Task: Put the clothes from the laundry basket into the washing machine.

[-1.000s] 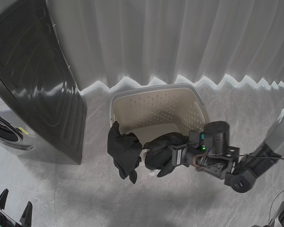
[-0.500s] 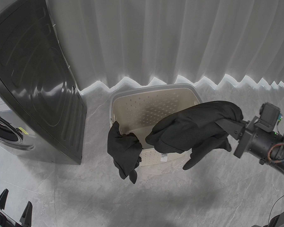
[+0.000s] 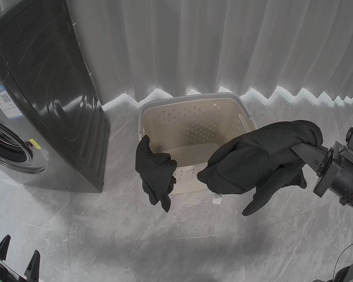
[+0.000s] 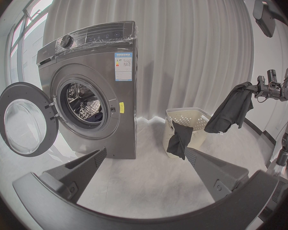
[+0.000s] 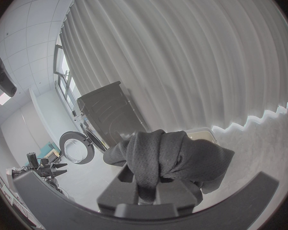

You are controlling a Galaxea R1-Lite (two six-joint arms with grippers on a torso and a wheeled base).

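Observation:
A black garment [image 3: 259,159] hangs in the air from my right gripper [image 3: 304,151], which is shut on it, right of and in front of the cream laundry basket [image 3: 192,108]. In the right wrist view the cloth [image 5: 169,157] bunches between the fingers. A second black garment [image 3: 155,173] drapes over the basket's near left rim. The dark grey washing machine [image 3: 47,94] stands at the left, its round door [image 4: 24,118] swung open and its drum [image 4: 83,101] showing. My left gripper [image 3: 17,253] sits low at the bottom left, open with nothing in it.
A white curtain [image 3: 208,36] hangs behind the basket and machine. Grey marble-look floor [image 3: 145,239] spreads in front. The machine's open door takes room to its left in the left wrist view.
My right gripper lifted the black garment up out of the basket and drew it back to the right. The head camera has shifted slightly too.

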